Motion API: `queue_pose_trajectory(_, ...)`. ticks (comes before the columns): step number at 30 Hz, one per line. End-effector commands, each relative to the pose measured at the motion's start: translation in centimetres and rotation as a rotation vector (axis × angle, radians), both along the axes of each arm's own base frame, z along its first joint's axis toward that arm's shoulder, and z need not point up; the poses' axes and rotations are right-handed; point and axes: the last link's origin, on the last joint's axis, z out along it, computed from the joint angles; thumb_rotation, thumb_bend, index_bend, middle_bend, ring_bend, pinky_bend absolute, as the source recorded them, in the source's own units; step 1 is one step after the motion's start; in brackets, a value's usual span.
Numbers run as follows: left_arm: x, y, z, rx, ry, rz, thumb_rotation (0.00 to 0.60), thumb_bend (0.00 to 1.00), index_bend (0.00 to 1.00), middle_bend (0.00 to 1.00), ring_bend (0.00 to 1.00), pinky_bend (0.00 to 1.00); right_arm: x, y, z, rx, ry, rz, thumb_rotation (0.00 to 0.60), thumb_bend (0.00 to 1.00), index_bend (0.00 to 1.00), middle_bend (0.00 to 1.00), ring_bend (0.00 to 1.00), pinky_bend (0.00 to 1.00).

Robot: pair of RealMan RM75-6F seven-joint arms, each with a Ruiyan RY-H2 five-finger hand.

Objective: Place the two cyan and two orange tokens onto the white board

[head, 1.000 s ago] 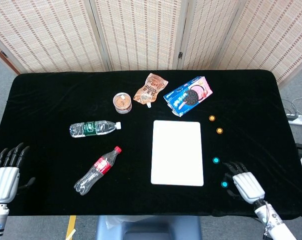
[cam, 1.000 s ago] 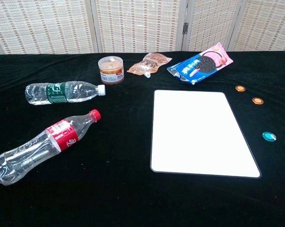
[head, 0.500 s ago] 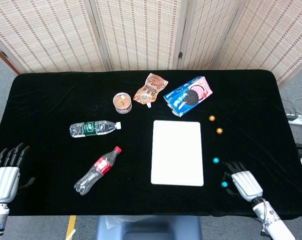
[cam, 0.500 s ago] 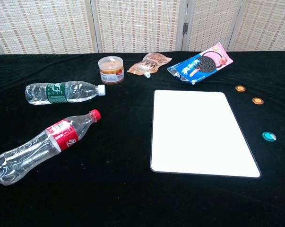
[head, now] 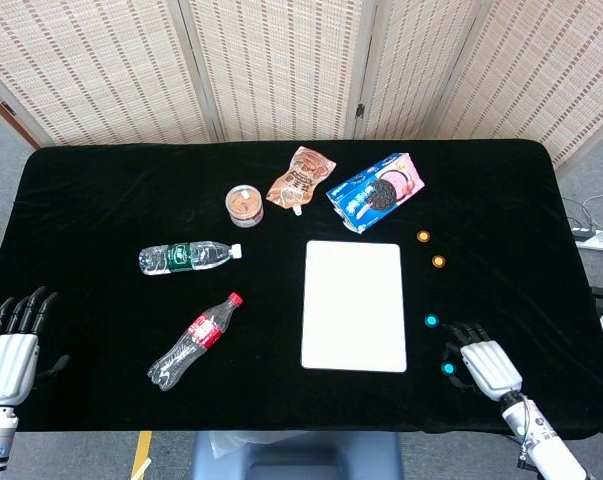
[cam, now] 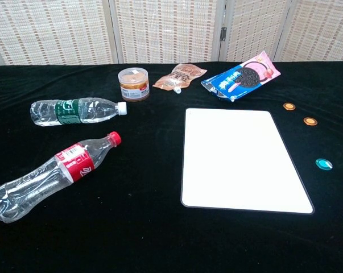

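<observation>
The white board [head: 354, 305] [cam: 239, 158] lies flat near the table's middle with nothing on it. Two orange tokens [head: 423, 237] [head: 438, 261] sit to its right, the same pair showing in the chest view as orange tokens [cam: 289, 106] [cam: 310, 121]. One cyan token [head: 431, 321] [cam: 323, 164] lies right of the board's lower half. A second cyan token [head: 448, 369] lies just left of my right hand [head: 487, 365], whose fingers are spread and hold nothing. My left hand [head: 9, 347] rests open at the near left edge. Neither hand shows in the chest view.
Behind the board lie a cookie pack [head: 375, 192], a brown pouch [head: 300, 179] and a small round tub [head: 245, 205]. A clear water bottle [head: 188, 257] and a crushed red-label bottle [head: 194, 342] lie left of the board. A folding screen stands behind the table.
My right hand has slid slightly left, staying beside the nearer cyan token. Nothing else has moved.
</observation>
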Motion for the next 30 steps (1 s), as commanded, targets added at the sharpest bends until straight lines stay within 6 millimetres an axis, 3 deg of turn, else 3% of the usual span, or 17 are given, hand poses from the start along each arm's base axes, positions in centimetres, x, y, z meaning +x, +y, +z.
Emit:
queue_pose_trajectory(1,0.0,0.0,0.0,0.0,0.0,0.0,0.6,0.25,0.08,0.06,0.12,0.0,0.0,0.0,0.0,0.001,-0.001,0.0,0.6,0.33,0.47,0.15,0.04,0.0)
queue_pose_trajectory(12,-0.3,-0.1,-0.1,-0.001,-0.002,0.004,0.6,0.25,0.08,0.06,0.12,0.0,0.5,-0.2,0.4,-0.02,-0.03,-0.001,0.6,0.33,0.55,0.17,0.05,0.0)
queue_pose_trajectory(16,-0.2,0.0,0.0,-0.001,-0.002,0.002,0.6,0.25,0.08,0.06,0.12,0.0,1.6,-1.2,1.3,-0.04,-0.069,0.022,0.6,0.33,0.55,0.18,0.06,0.0)
queue_pose_trajectory(23,0.0,0.1,-0.2,-0.005,-0.002,-0.004,0.6,0.25,0.08,0.06,0.12,0.0,6.3,-5.6,2.2,-0.012,-0.105,0.134,0.6,0.33,0.55,0.19,0.06,0.0)
queue_pose_trajectory(30,0.0,0.0,-0.1,-0.001,0.0,0.001,0.6,0.25,0.08,0.06,0.12,0.0,11.7,-9.0,-0.1,0.103,-0.082,0.239,0.6,0.33,0.55,0.18,0.05,0.0)
